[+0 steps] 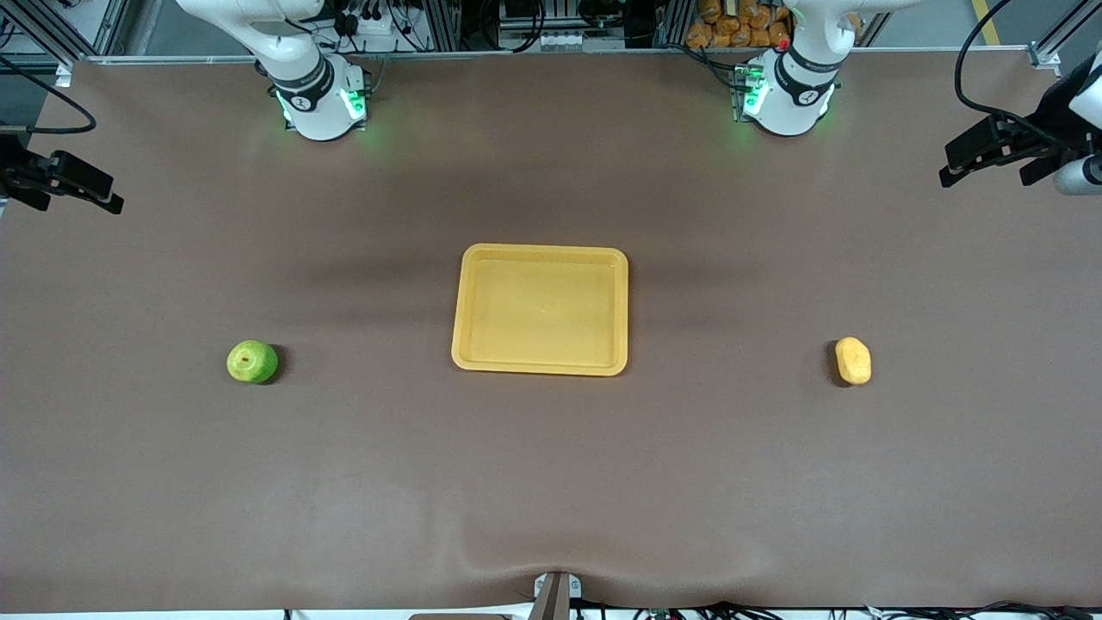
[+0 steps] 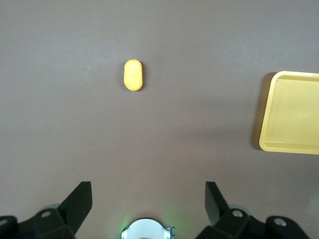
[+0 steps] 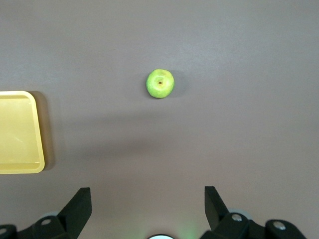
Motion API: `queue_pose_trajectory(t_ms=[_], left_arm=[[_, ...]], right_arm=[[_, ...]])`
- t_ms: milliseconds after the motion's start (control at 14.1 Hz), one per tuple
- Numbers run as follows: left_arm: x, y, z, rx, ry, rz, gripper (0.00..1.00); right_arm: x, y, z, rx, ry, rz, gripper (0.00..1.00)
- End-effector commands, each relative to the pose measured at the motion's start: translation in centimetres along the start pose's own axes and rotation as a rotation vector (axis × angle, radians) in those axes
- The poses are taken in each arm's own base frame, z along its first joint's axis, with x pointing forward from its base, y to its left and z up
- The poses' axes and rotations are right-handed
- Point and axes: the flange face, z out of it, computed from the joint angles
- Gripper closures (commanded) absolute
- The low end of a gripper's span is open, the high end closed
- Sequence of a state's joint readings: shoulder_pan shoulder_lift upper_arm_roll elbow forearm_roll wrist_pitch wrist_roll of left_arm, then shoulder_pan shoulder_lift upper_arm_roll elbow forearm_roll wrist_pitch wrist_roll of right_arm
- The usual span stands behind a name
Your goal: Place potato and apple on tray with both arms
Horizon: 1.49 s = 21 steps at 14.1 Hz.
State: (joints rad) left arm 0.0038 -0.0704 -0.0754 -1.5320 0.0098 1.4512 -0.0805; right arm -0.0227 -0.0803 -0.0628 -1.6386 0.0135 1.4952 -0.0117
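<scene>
Brown table [image 1: 551,482] (bare) separates tray [image 1: 541,255], apple [image 1: 252,362], potato [image 1: 853,361].

A brown tabletop [image 1: 551,482] carries three things, well apart from one another. The empty yellow-orange tray [image 1: 540,366] sits at its middle. The green apple [image 1: 252,362] lies toward the right arm's end, the yellow potato [image 1: 853,361] toward the left arm's end.

A brown table [image 1: 551,482] fronts aluminium framing [image 1: 86,26] and cables [image 1: 981,52].
</scene>
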Motion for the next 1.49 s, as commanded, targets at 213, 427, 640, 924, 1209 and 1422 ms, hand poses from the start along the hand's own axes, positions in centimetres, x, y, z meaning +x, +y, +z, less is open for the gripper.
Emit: queue_pose_trajectory(t_ms=[213, 427, 640, 924, 1209, 1422], left_arm=[[0.0, -0.1, -0.6, 0.005, -0.006, -0.006, 0.00], [0.1, -0.2, -0.5, 0.005, -0.008, -0.009, 0.00], [0.1, -1.4, -0.3, 0.005, -0.012, -0.030, 0.00], [0.2, -1.4, -0.2, 0.005, -0.014, -0.027, 0.00], [0.5, -1.3, 0.4, 0.003, -0.023, -0.030, 0.00], [0.7, -1.2, 0.6, 0.003, -0.028, -0.013, 0.00]], right_arm=[[-0.2, 0.2, -0.5, 0.001, 0.000, 0.013, 0.00], [-0.2, 0.1, -0.4, 0.001, -0.001, 0.012, 0.00], [-0.2, 0.0, -0.4, 0.001, 0.000, 0.009, 0.00], [-0.2, -0.4, -0.6, 0.000, 0.005, 0.000, 0.00], [-0.5, -0.5, -0.6, 0.000, -0.018, -0.014, 0.00], [-0.2, 1.5, 0.1, 0.003, -0.036, 0.021, 0.00]])
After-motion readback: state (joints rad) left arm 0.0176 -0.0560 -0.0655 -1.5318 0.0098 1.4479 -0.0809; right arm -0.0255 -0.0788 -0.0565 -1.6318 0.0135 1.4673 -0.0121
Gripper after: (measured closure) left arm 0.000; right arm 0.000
